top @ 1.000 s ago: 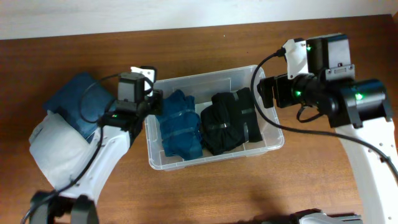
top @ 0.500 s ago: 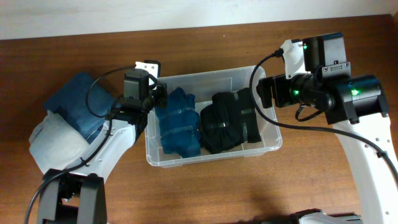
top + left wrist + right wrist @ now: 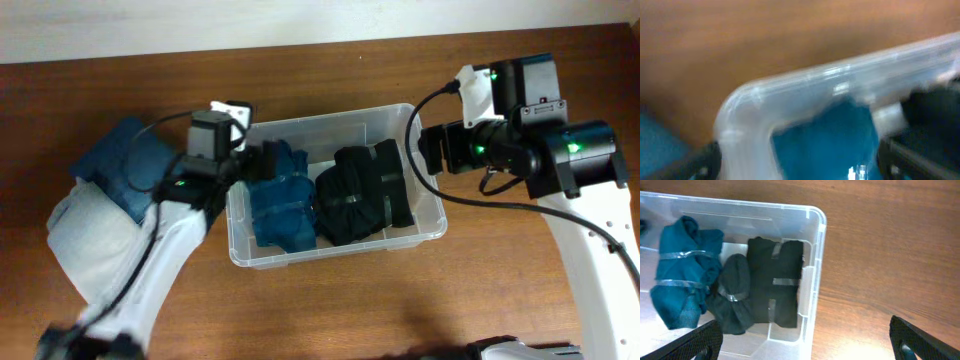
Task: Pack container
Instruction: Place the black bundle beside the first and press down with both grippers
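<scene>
The clear plastic container [image 3: 330, 121] stands mid-table with a teal folded garment [image 3: 278, 200] and a black folded garment [image 3: 365, 195] side by side inside. My left gripper [image 3: 250, 165] is at its left wall, near the far-left corner. In the blurred left wrist view that gripper [image 3: 800, 167] is open, the container's rounded corner rim [image 3: 765, 92] and the teal garment [image 3: 830, 140] lying between its spread fingers. My right gripper [image 3: 425, 150] hovers open over the right wall. The right wrist view shows that gripper [image 3: 805, 347], the wall [image 3: 812, 285] and the black garment [image 3: 777, 280].
A dark blue folded garment [image 3: 120, 165] and a white one [image 3: 85, 240] lie on the wooden table left of the container, under my left arm. The table's back edge meets a pale wall [image 3: 300, 20].
My left gripper has gone from shut to open at the container's left wall. The container has slid slightly to the left. The right arm has barely moved.
</scene>
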Available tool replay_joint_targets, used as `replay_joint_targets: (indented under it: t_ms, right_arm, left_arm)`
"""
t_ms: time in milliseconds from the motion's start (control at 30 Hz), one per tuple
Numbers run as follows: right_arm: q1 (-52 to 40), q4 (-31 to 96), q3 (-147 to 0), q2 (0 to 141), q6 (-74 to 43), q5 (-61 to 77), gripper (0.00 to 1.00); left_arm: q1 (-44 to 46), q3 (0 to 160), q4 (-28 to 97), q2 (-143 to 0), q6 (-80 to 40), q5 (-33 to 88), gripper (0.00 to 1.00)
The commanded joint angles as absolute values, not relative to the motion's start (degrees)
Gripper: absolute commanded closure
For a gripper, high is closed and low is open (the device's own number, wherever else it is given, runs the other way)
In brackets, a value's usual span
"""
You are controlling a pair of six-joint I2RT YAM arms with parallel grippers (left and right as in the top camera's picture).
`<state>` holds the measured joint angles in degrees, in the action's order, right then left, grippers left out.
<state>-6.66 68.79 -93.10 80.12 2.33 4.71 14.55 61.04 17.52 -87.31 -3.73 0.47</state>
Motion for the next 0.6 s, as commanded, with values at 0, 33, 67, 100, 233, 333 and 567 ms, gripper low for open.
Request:
replay_joint_targets:
  t_ms: [0,33,67,100,233,333,567]
  right_arm:
    - [-3.9,68.84,-92.82,80.51,2.7,3.22,0.01]
    - [-3.49,68.82,-92.79,80.53,2.57,3.29,0.01]
    - [-2.87,68.82,-92.79,80.51,2.57,3.51,0.01]
    - [-2.46,68.79,-92.82,80.51,2.59,3.84,0.02]
    - [-1.85,68.82,-92.79,80.53,2.59,3.84,0.01]
    - [-1.85,68.82,-92.82,80.53,2.59,3.86,0.02]
    - [-1.85,68.99,-92.79,80.53,2.59,4.29,0.01]
  left_arm:
    - [9.21,62.65,25.32,-75.77,-3.9,-4.05,0.01]
    - [7.07,62.65,27.79,-73.23,-3.9,-4.73,0.01]
    - [4.69,62.65,30.15,-70.94,-3.95,-5.37,0.01]
    - [1.15,62.65,33.26,-68.03,-4.54,-5.98,0.01]
    - [-16.62,62.63,44.38,-61.25,-13.02,-5.69,0.01]
    - [-29.08,62.28,50.15,-61.71,-18.7,0.23,0.01]
    - [-44.82,57.3,50.61,-72.64,-16.1,11.14,0.01]
